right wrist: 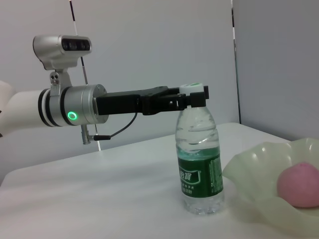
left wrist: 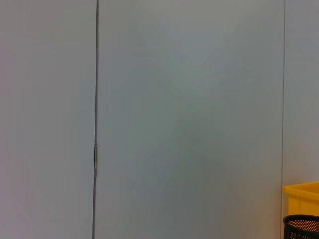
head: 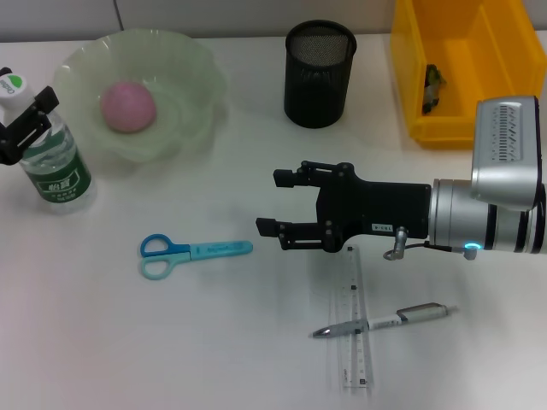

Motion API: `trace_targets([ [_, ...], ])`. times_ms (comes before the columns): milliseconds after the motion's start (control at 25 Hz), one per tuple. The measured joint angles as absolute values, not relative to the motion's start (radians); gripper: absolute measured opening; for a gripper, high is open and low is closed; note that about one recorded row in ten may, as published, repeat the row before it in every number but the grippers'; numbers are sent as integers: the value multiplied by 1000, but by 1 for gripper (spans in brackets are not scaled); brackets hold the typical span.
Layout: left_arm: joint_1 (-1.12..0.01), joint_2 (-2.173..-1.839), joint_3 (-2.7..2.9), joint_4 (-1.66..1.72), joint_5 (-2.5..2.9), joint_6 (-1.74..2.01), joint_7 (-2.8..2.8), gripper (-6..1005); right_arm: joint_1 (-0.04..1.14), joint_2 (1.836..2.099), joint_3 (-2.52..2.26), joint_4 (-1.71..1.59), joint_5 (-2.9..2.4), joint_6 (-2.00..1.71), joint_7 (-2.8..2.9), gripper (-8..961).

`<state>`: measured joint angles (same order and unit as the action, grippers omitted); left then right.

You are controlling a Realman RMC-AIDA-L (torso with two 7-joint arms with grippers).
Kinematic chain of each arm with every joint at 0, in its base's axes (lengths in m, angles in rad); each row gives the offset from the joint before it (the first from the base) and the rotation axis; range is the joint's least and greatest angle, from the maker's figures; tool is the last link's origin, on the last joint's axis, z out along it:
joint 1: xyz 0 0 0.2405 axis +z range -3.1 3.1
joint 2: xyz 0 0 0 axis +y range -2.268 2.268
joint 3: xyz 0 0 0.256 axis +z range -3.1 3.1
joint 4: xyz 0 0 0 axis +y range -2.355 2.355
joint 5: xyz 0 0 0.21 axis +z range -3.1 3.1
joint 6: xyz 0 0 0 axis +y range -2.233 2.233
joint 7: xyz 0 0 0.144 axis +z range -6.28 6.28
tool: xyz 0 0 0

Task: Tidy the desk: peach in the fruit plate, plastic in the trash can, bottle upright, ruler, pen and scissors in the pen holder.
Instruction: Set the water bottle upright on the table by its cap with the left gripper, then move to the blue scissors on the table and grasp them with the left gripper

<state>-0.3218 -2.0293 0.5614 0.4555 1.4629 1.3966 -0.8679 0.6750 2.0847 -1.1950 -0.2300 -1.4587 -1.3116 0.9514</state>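
The green-labelled bottle (head: 55, 162) (right wrist: 199, 149) stands upright at the table's left edge. My left gripper (head: 38, 115) (right wrist: 197, 97) is opening around its neck just under the white cap. The pink peach (head: 128, 106) (right wrist: 299, 186) lies in the pale green fruit plate (head: 201, 81) (right wrist: 249, 174). Blue scissors (head: 192, 254) lie flat at the centre left. My right gripper (head: 269, 202) hovers open just right of them, holding nothing. Nearer me, the clear ruler (head: 357, 342) lies with the pen (head: 385, 322) across it. The black mesh pen holder (head: 319, 77) stands at the back.
A yellow bin (head: 410, 77) at the back right serves as the trash can, with a crumpled piece of plastic (head: 433, 85) inside. The left wrist view faces a wall, with the bin's corner (left wrist: 301, 191) and the pen holder's rim (left wrist: 301, 226) low in it.
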Motion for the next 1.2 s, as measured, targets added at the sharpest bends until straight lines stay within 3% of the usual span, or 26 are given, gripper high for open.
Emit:
trace_targets([
  [160, -322, -2029, 561, 456, 1462, 1405, -869, 599, 675, 2085, -1195, -230, -1459, -1312, 952, 773],
  [520, -320, -2021, 552, 480, 1458, 1466, -944, 759, 675, 2086, -1194, -230, -1459, -1312, 952, 772],
  [760, -304, -2015, 476, 521, 1451, 1624, -1065, 778, 672, 2086, -1184, -230, -1452, -1309, 953, 772],
  [1040, -285, -1971, 464, 524, 1485, 1895, -1171, 793, 667, 2086, -1174, -241, -1447, -1310, 955, 772],
  [1200, -276, -1972, 539, 551, 1571, 1950, -1175, 792, 664, 2086, -1158, -244, -1446, -1318, 956, 772],
])
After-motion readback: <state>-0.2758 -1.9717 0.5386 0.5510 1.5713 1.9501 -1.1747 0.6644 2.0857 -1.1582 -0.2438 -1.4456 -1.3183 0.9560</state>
